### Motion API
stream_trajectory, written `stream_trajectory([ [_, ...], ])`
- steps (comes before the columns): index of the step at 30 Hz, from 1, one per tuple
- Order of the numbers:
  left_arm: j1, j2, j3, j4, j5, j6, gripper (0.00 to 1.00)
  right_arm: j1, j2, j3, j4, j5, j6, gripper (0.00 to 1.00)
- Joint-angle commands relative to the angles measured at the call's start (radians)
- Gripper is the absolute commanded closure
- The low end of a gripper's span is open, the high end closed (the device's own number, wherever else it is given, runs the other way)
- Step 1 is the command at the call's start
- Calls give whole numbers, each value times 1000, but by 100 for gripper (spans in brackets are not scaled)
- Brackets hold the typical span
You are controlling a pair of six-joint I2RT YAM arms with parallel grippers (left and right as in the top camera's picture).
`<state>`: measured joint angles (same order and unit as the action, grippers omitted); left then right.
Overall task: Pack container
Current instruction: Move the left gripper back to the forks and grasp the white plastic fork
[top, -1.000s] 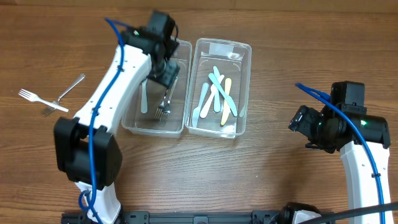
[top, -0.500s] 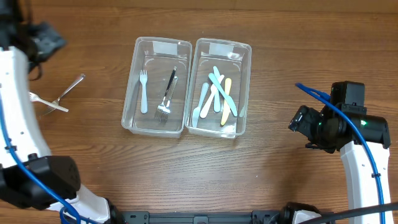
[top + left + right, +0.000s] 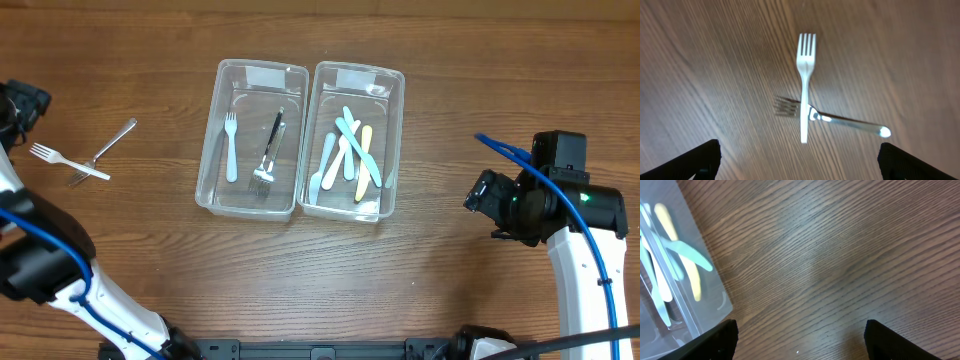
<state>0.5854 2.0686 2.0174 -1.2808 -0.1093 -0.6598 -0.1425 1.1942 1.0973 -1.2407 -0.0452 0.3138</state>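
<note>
Left gripper (image 3: 799, 160): wide open, nothing in it. The wrist view shows only two dark fingertips (image 3: 702, 160) in the bottom corners; the rest is cut off. In the overhead it sits at the far left edge, mostly out of frame, so the jaws can't be read there.

Below it on the table (image 3: 715, 60): the loose white fork (image 3: 804, 90), tines toward the top of the frame, lies across the neck of the loose metal fork (image 3: 842, 120). The white one is on top, touching. The metal tines are blurred and partly covered by the white handle. The metal handle runs to the lower right. In the overhead the same pair sits at centre left, well apart from both boxes.

Right gripper (image 3: 800, 340): also wide open and empty, bare wood between the tips. Again only the tips show, in the bottom corners. In the overhead it's at the right of the frame, seen at an angle, and the opening is hard to read there.

Left container (image 3: 248, 110), top centre: packed white fork (image 3: 230, 148) with tines toward the top, and packed metal fork (image 3: 268, 150) with tines toward the bottom, side by side.

Right container (image 3: 385, 110), just beside it on the right; can't tell if the rims touch. It holds a pile of pastel knives (image 3: 350, 155), overlapping, count unclear. The right wrist view catches only a corner of this box at the left edge, with yellow and teal blades visible inside it.
</note>
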Motion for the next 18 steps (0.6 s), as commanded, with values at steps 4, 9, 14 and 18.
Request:
stream_trajectory([
  [4, 11, 142, -2, 43, 51, -2, 0, 5, -2, 3, 6, -2, -3, 17],
  [9, 10, 240, -2, 57, 58, 2, 0, 5, -2, 3, 6, -2, -3, 17],
  [14, 12, 320, -2, 67, 58, 29, 0, 5, -2, 3, 5, -2, -3, 17],
  [18, 12, 357, -2, 77, 57, 29, 0, 5, -2, 3, 5, -2, -3, 17],
])
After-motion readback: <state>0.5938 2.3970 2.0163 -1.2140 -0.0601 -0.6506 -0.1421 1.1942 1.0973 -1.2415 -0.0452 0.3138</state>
